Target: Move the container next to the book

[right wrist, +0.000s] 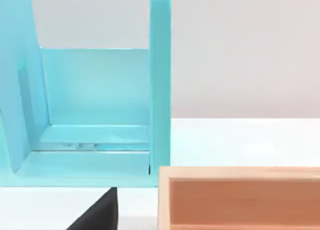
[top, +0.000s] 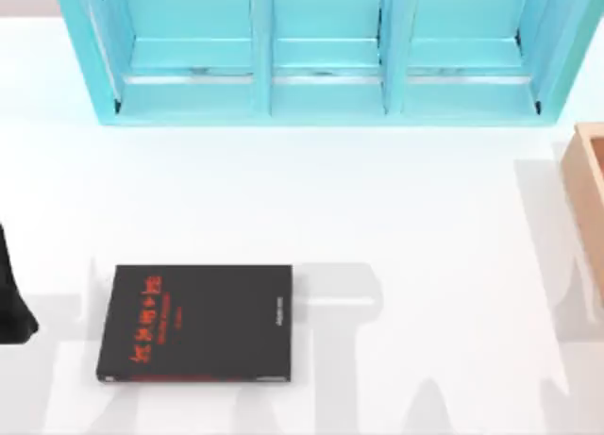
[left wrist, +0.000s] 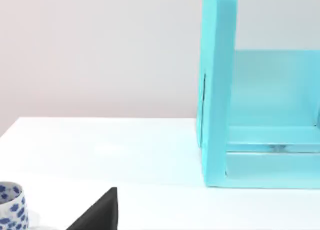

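You are looking down on a white bench. A large turquoise shelf unit stands along its far edge, split into three open compartments, and each compartment you can see into is bare. At the bench's right edge sits a tan wooden box, cut off by the frame; the right wrist view shows its open interior, with nothing visible inside the part in sight.

The book lies flat near the front left of the bench, black with red-orange characters on its cover. The container, a small white cup with blue spots, appears in the left wrist view, sliced by the frame edge, standing on the bench well apart from the shelf unit's end wall. You cannot see into it, nor tell how far it is from the book.

A dark part of the left arm juts in at the left edge of the top view. A black wedge shows low in each wrist view. You cannot tell whether either arm's jaws are open or closed.
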Motion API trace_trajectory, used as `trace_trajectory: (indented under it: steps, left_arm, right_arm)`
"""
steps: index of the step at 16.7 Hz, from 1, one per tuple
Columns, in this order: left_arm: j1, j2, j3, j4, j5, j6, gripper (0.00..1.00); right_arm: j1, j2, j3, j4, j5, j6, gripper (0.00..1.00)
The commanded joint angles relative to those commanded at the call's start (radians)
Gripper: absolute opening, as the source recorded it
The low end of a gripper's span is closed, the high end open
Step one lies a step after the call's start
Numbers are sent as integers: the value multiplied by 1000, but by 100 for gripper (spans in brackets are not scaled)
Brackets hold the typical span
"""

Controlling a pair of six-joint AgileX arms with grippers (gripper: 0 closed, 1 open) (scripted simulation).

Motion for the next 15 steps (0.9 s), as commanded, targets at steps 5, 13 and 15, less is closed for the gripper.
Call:
trace_trajectory:
  steps: [5,13,15]
  left_arm:
    - [0,44,56,-47,-7,54,100]
    - [14,593,597,-473,-26,575,100]
    - [26,817,795,-629,-22,754,100]
  right_arm:
    - [0,0,0,0,0,0,100]
    - [0,0,0,0,0,0,100]
    - [0,0,0,0,0,0,100]
